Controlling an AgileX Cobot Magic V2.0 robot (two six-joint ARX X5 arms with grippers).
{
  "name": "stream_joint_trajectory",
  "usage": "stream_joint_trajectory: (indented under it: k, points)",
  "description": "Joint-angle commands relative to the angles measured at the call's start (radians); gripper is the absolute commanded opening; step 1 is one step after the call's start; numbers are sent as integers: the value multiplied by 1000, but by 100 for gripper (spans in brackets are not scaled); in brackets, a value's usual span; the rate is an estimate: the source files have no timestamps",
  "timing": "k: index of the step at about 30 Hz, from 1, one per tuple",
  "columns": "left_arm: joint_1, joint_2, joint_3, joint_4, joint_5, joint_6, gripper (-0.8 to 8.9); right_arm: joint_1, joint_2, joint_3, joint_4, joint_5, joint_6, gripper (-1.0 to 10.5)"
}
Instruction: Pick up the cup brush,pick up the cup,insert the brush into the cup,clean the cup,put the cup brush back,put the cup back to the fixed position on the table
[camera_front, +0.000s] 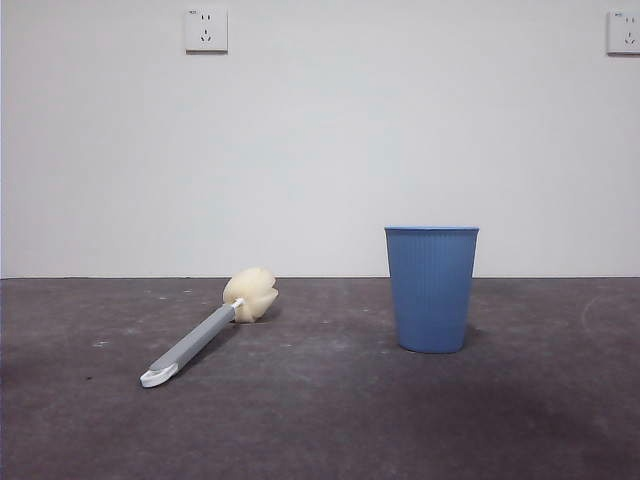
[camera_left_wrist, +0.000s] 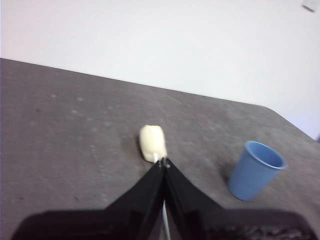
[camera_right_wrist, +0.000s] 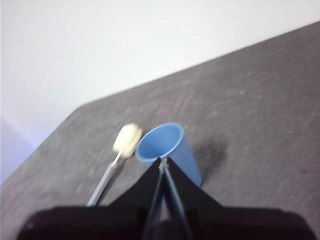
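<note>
Grey handle of cup brush lies flat on table, untouched. Left gripper above it, jaws closed, empty: open wide, descend mid-handle, straddle squarely. Right gripper closed, empty, above cup.

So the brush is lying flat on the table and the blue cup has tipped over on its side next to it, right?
Not quite. The cup stands upright on the table, open mouth up, as the front view shows. The rest holds: the brush lies flat beside it, apart from it.
</note>
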Motion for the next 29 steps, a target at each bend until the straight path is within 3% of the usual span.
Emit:
stream_joint_trajectory:
  k: [1,8,16,19,26,27,29]
  points:
    - [3,49,77,-79,43,16,-7,3,60,103,-109,-45,-111,-12]
    - [2,197,255,-321,175,180,-8,29,224,358,-473,-109,-340,-12]
    - [2,327,397,-561,325,353,-8,85,351,534,-805,-116,-505,-11]
    - [-1,348,431,-632,336,394,-8,104,363,545,-871,-116,-529,-11]
    - [-16,350,445,-648,327,396,11,109,363,545,-882,-114,-533,23]
    - [-16,350,445,-649,327,391,45,109,363,545,-882,-114,-533,74]
    - [-16,351,445,-648,326,372,252,109,363,545,-881,-114,-528,285]
